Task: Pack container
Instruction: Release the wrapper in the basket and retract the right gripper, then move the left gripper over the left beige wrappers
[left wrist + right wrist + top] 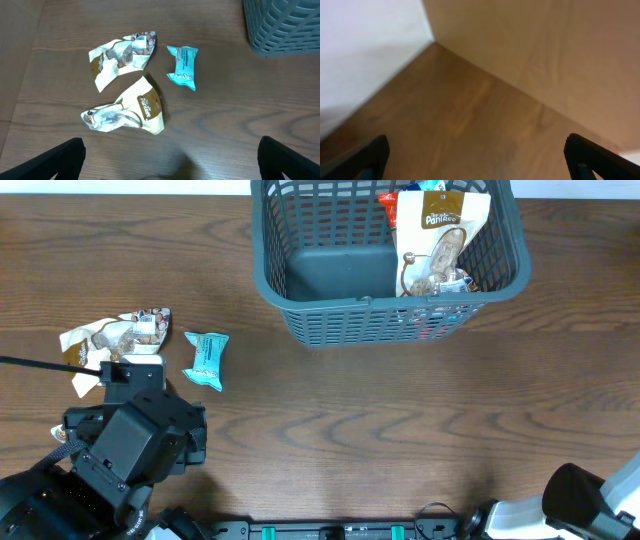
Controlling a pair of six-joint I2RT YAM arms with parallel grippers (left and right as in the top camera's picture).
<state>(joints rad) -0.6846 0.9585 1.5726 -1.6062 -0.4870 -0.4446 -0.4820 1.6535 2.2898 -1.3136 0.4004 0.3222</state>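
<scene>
Packing not yet finished; a pick looks next.
Left gripper (172, 167), wide and empty, hangs over near bag (127, 112), far bag (120, 55) and teal packet (182, 67); crumpled foil may slip, or two snag together. Container (370, 325) sits far, right of centre; right gripper (480, 167) wide, empty.

The views show one container (370, 303) at the overhead frame's upper middle, one teal packet (182, 67), one partly hidden red packet (390, 210), and three cream-and-brown pouches: an upper pouch (120, 57) and a lower pouch (127, 112) at the left wrist frame's centre-left, and a basket pouch (440, 240).
</scene>
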